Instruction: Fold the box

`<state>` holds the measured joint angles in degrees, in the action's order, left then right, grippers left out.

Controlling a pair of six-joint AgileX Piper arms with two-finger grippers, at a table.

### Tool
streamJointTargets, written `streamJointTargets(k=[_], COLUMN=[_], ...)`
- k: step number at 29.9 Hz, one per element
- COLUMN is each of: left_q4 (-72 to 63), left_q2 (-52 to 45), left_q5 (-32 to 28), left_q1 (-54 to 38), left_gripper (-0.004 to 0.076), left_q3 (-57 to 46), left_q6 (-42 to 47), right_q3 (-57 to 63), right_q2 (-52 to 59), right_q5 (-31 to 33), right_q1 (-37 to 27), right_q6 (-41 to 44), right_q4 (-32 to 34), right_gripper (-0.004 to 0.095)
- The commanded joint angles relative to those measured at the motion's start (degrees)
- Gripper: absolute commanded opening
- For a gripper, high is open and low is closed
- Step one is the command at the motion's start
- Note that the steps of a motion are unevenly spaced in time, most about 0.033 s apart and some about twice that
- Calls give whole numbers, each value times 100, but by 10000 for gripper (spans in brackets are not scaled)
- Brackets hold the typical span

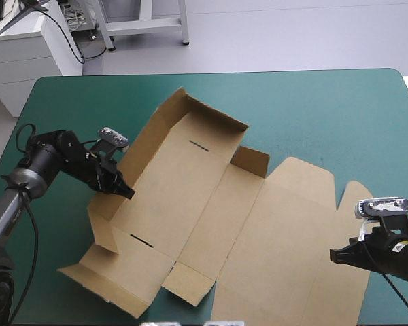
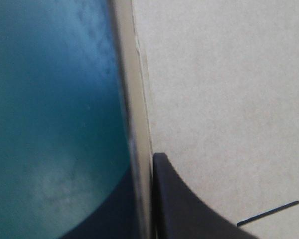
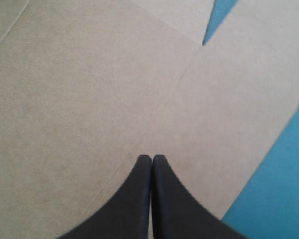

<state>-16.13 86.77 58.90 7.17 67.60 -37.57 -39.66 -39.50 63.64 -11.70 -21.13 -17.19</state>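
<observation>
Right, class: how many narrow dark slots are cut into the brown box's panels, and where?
2. One slot sits in the box panel toward the far edge of the table; the other is toward the near edge. More may be hidden from view.

box (image 1: 190, 197) near edge cut off, one of left fingers (image 2: 114, 219) blurred

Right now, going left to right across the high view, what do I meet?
Left gripper → box, walls raised at its left, lid flat at its right → right gripper.
</observation>
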Motion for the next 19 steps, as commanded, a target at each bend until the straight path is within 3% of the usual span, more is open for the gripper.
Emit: streamJointTargets(k=[1,8,12,19], left_q4=[498,2167,3624,5858], left_q2=[-191,-181,-132,72], left_q5=[-559,-1373,-1793,-1974], left_q1=[688,2130,2857,3626], left_gripper=[-8,-8,-8,-8], left_q3=[666,1087,1086,1086], left_q6=[-1,87,976,2312], right_q3=[-141,-141,-141,-141], right_q2=[-4,-4,-4,-4], right_q5=[-4,135,124,116], right_q1=[4,4,4,4], right_q6=[-52,-52,-52,-118], right_q4=[-104,-129,-205,-368], right_gripper=[-19,-19,-19,-19])
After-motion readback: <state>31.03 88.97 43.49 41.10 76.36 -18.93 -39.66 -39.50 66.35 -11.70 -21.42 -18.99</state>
